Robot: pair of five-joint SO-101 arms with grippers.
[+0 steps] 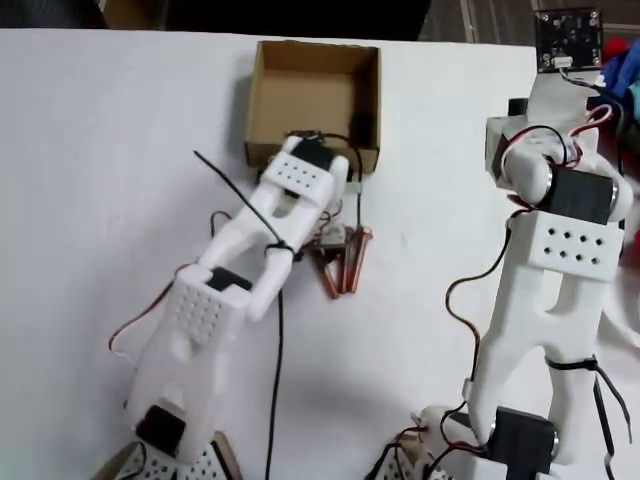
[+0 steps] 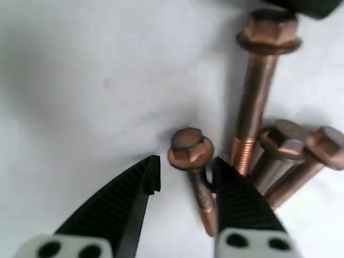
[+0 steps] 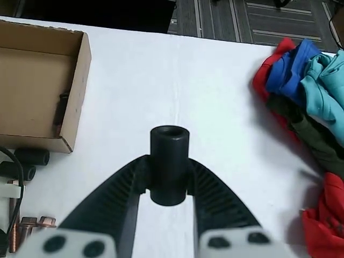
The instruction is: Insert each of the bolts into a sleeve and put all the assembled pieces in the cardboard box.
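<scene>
White table (image 1: 90, 150), grey floor (image 3: 258, 19) beyond; left claw (image 2: 185, 172) spread astride bolt (image 2: 189, 148), right claw (image 3: 167, 177) pinching sleeve (image 3: 168, 148)

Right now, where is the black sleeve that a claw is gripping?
The black sleeve stands upright, clamped in the right gripper, over bare table away from the cardboard box and the bolts.

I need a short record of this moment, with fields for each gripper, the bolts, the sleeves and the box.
left gripper: open, jaws on either side of one bolt
right gripper: shut on a black sleeve
other bolts: three more, close beside the first
loose sleeves: two, on the table beside the cardboard box
box contents: one dark piece by an inner wall; kind not clear
</scene>
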